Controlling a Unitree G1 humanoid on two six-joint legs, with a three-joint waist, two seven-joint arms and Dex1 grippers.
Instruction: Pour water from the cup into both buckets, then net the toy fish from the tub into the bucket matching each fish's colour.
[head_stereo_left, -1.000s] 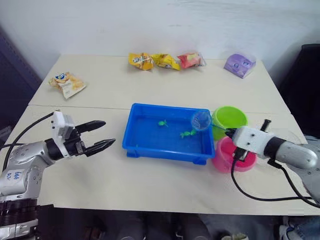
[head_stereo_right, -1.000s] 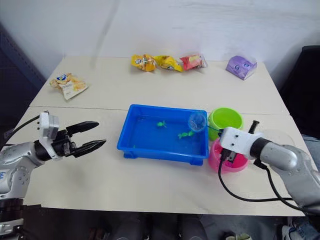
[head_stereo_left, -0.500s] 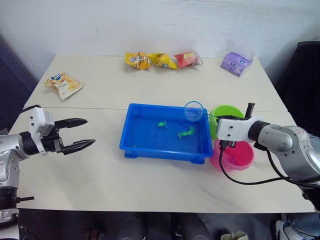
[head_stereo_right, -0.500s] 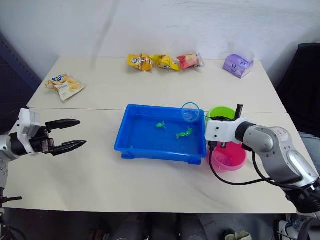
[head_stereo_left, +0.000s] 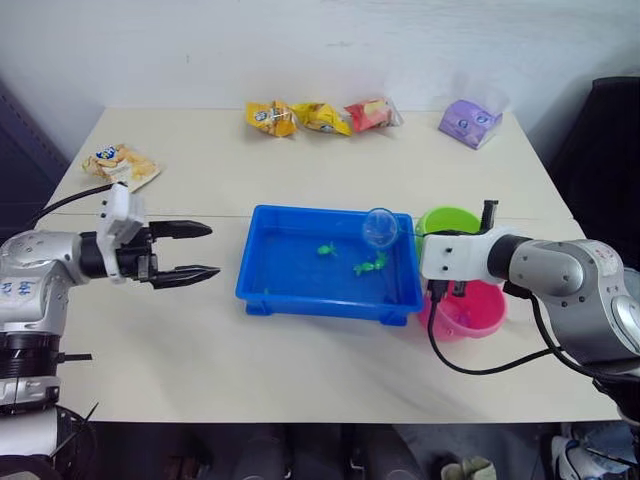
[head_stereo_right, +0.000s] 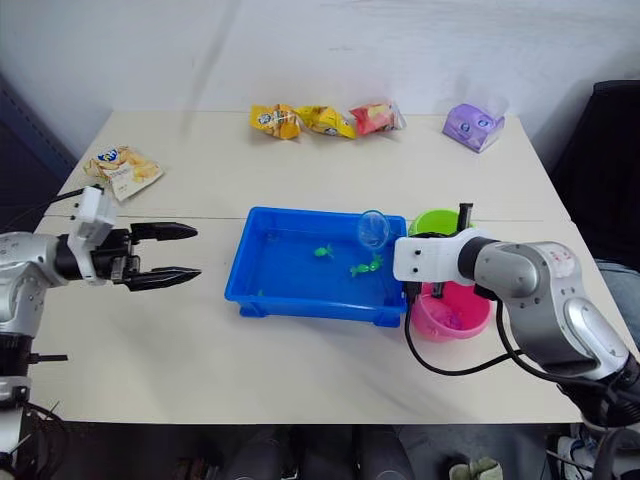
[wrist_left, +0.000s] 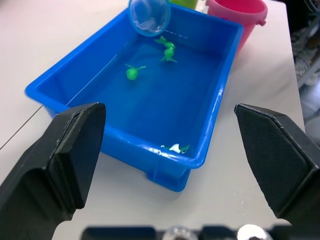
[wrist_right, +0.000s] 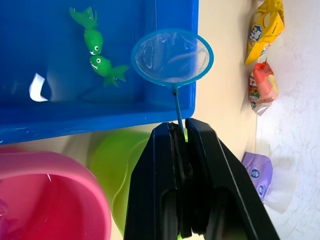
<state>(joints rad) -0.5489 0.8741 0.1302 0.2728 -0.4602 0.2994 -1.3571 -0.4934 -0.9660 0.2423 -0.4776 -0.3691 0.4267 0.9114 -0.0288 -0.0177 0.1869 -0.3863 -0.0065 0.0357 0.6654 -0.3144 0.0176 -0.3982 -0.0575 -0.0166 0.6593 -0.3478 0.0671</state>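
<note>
The blue tub (head_stereo_left: 318, 300) sits mid-table with at least three green toy fish (head_stereo_left: 325, 249) (head_stereo_left: 370, 266) in its water. My right gripper (wrist_right: 180, 127) is shut on the net's thin handle. The net (head_stereo_left: 380, 229), a light blue hoop, hangs empty over the tub's far right corner, just above the fish (wrist_right: 102, 65). Right of the tub stand the buckets, the green bucket (head_stereo_left: 450, 220) behind and the pink bucket (head_stereo_left: 468, 312) in front. My left gripper (head_stereo_left: 205, 250) is open, hovering over the table left of the tub (wrist_left: 165, 165). The cup is out of view.
Three snack packets (head_stereo_left: 320, 118) and a purple pouch (head_stereo_left: 470, 122) lie along the table's far edge. Another snack packet (head_stereo_left: 118, 163) lies at the far left. A black chair (head_stereo_left: 600, 130) stands past the table's right side.
The camera has shifted. My right arm has carried the net a little left, from the tub's right rim by the green bucket to over the tub. The left gripper stays open.
</note>
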